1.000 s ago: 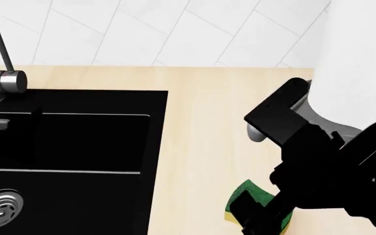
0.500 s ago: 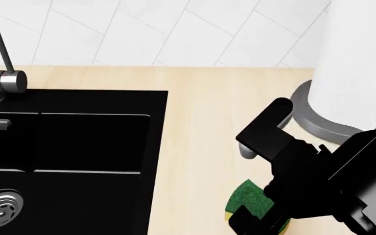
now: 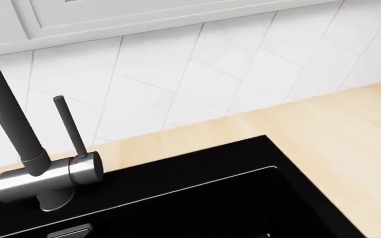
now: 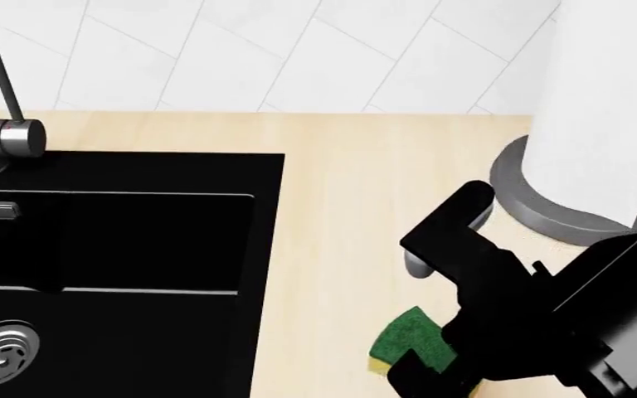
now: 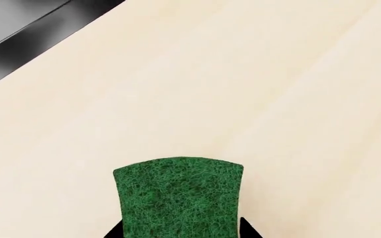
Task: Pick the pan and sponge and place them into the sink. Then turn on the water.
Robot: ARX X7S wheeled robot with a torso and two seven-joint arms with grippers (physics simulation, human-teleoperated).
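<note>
While my right claw (image 4: 430,365) grips the sponge (image 5: 177,198) over the counter (image 4: 341,240), the sink (image 4: 130,249) looks empty; pan unseen, faucet (image 3: 48,176) dry. My left claw is partly in view.

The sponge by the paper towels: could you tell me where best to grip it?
Grip the sponge across its two curvy long sides, coming straight down from above. It lies flat, green scouring face up, on the open counter, and the right gripper already straddles its near end.

Right gripper (image 4: 435,369) clamped (left arm partly seen), angled down.
</note>
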